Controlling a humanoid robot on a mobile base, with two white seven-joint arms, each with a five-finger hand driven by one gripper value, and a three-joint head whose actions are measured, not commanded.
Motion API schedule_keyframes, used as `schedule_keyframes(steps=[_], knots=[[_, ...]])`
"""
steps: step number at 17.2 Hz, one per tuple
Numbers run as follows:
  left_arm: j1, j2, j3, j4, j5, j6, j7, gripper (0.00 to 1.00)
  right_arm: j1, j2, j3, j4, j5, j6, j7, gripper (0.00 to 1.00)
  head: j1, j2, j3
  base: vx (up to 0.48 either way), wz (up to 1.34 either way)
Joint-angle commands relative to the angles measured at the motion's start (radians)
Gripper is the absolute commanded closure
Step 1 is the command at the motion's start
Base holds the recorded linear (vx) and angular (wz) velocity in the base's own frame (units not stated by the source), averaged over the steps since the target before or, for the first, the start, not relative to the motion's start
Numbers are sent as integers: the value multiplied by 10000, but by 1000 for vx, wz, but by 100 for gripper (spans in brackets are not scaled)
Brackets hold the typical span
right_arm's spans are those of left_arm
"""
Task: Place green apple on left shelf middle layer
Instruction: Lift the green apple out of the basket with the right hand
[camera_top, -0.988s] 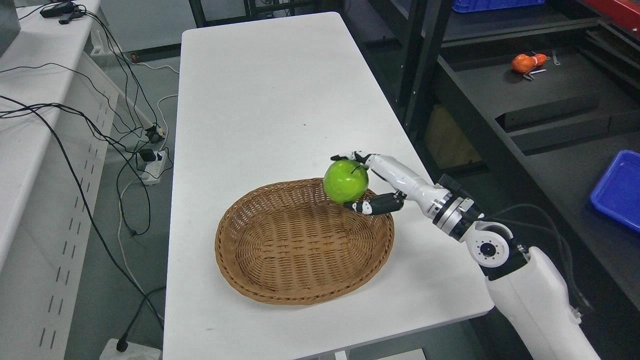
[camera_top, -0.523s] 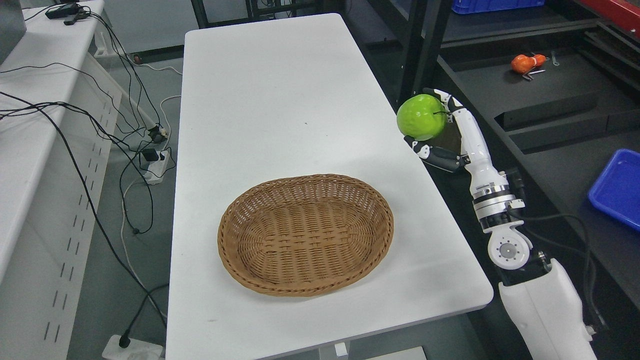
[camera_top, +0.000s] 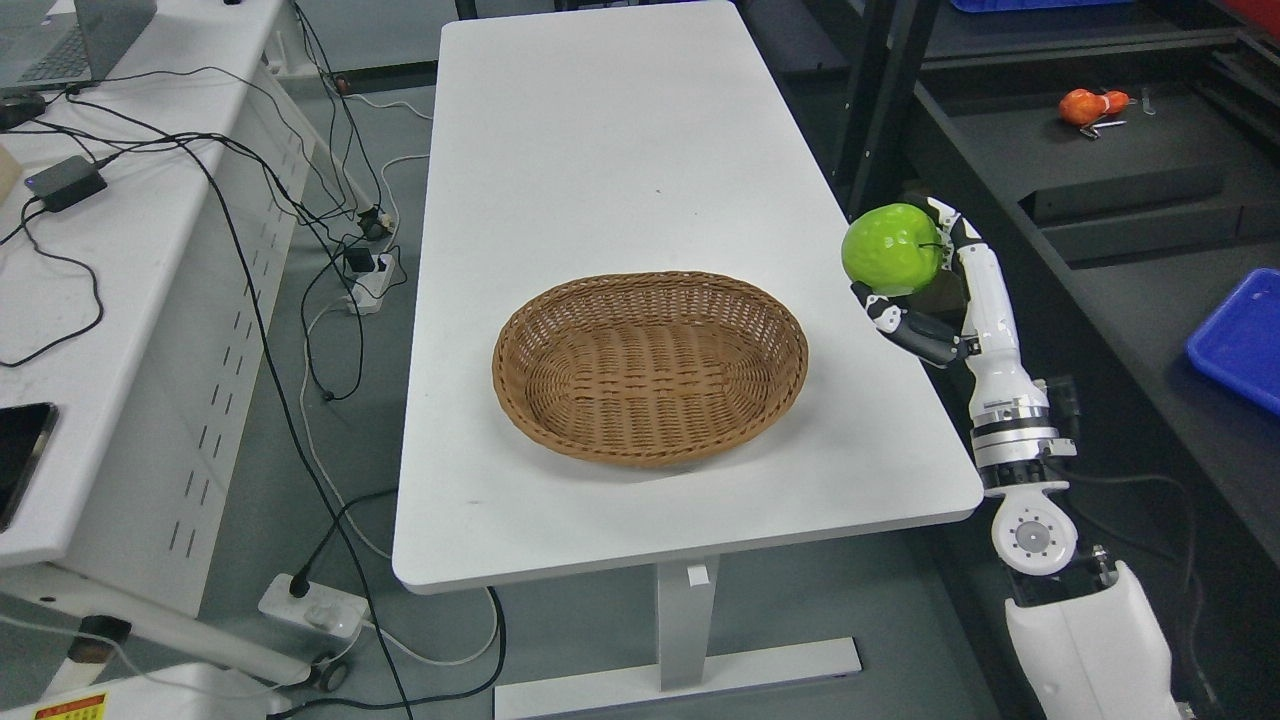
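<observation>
Green and glossy, the apple (camera_top: 891, 249) sits in the grip of the right hand (camera_top: 925, 285), whose white-and-black fingers (camera_top: 958, 232) curl around its far side while the thumb (camera_top: 912, 328) presses in from below. The hand holds the fruit in the air, just past the right edge of the white bench (camera_top: 620, 180), above the gap between the bench and the dark shelf (camera_top: 1120, 200). The apple's short stem points toward the palm. From the hand, the white forearm (camera_top: 1000, 370) runs down to a round joint and a broad white arm cover at the lower right corner of the view.

To the left of the hand, on the bench, lies an oval wicker basket (camera_top: 650, 365), well apart from the apple. Beyond the hand, farther back and to the right, a small orange object (camera_top: 1085, 104) rests on a dark shelf surface. To the right of the hand, a blue tray (camera_top: 1240, 340) shows partly at the edge of the view, on a lower dark surface.

Far to the left of the hand, past the basket and the bench, black cables (camera_top: 250, 250) trail over a second white desk (camera_top: 100, 330) and down to a power strip (camera_top: 310, 605) on the grey floor.
</observation>
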Motion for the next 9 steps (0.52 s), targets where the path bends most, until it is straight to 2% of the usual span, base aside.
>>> schedule_keyframes(steps=[1,9], knots=[[-5,175,0,-2,1,8,7,0,413,610,-544,-203,-16,-185,-24,100,0,0,0,-338,202],[-5,175,0,-2,1,8,-8,0,551,901,-452,-310,-16,-200,7,100,0,0,0,-365,-89]])
